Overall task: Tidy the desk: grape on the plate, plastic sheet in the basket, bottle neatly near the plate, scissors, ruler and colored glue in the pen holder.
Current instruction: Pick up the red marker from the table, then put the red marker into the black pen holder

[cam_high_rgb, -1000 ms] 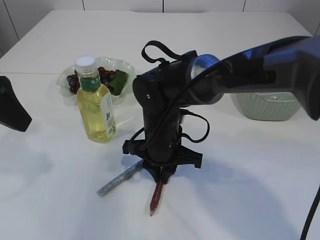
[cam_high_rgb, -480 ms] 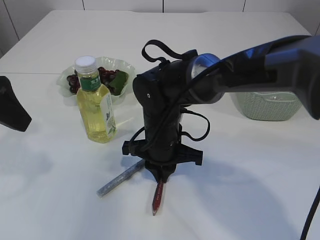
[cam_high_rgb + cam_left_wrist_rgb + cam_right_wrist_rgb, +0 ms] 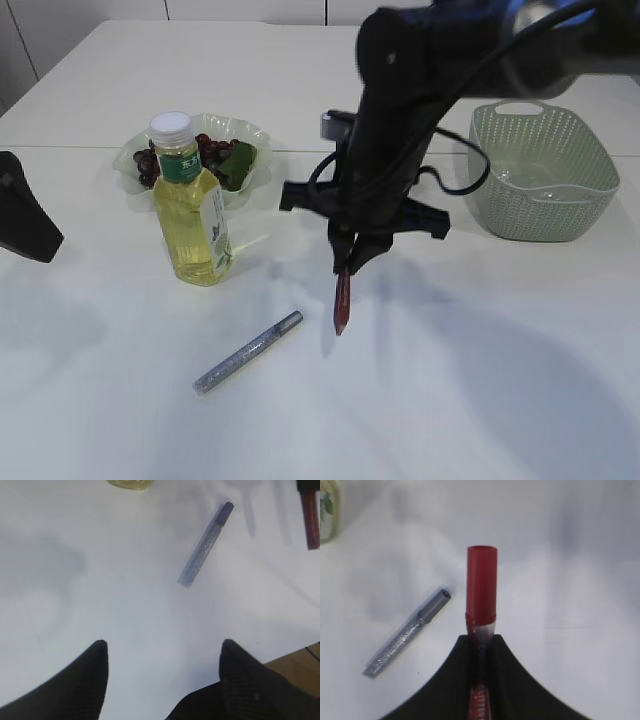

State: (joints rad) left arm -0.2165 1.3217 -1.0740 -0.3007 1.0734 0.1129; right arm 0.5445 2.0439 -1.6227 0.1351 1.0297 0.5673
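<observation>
Counter (image 3: 520, 400): white, carried everything in view.
Right arm (image 3: 440, 60): reached in from the upper right, wrist pointing down over the middle of the counter.
Basket (image 3: 545, 170): pale green, at the right rear, well apart from the plate.
Plate (image 3: 250, 135): clear and wavy-edged, at the left rear, held dark grapes (image 3: 212, 150).
Bottle (image 3: 190, 205): stood upright just in front of the plate, yellow liquid, white cap.
Right fingers (image 3: 352, 262): pinched narrow on the red glue pen (image 3: 342, 300), which hung cap-down, lifted clear of the counter.
Left fingers (image 3: 162, 667): spread wide, holding nothing, above bare counter.
Silver glue pen (image 3: 248, 351): lay flat on the counter at a slant, left of the red one, not touching it.
</observation>
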